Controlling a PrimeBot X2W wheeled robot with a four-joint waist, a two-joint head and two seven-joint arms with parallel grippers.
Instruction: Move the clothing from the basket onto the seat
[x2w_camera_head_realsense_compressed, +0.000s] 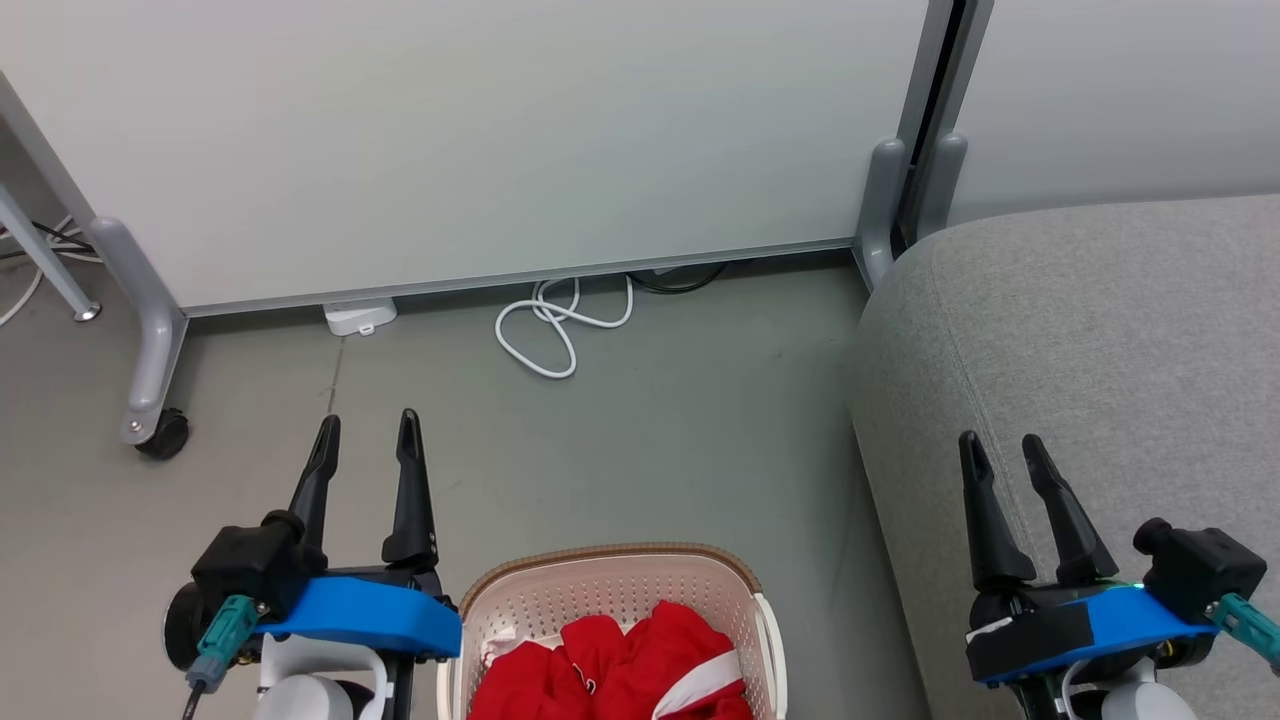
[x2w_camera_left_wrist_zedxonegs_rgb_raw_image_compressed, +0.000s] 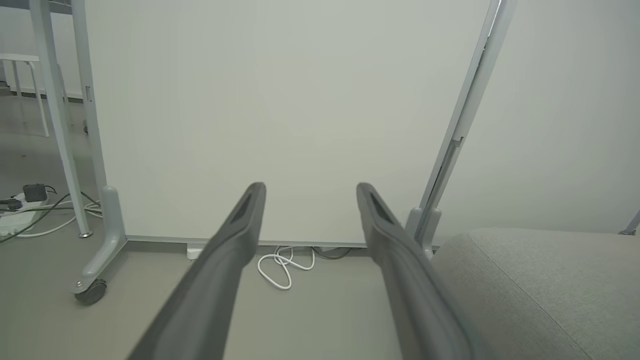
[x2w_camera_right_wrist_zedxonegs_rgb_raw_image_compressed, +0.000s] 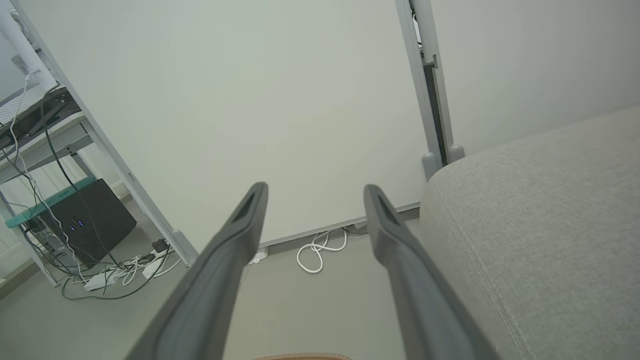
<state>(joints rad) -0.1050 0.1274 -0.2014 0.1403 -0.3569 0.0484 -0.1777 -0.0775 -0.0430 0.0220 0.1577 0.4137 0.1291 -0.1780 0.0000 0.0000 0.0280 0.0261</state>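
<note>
Head view puts us over the basket, which sits on the floor at the bottom centre, between our two arms. The clothing lies bunched inside it, red with a white stripe showing, and none of it is out. The seat rises on our right, just beside the basket, and the part of its grey cushion that we see carries no garment.

Our left gripper hangs over the floor to the left of the basket, fingers apart and nothing between them. The left wrist view shows the same gap, with a white partition panel beyond and a loose white cable at its foot. Our right gripper is over the front edge of the seat, likewise spread and empty. In the right wrist view the brown rim of the basket just shows at the bottom edge.

We judge the task to be at its very start, with no garment grasped and none moved. All of it is left: reach down into the basket, take the clothing, carry it across to the seat, and go on until the basket is empty.
</note>
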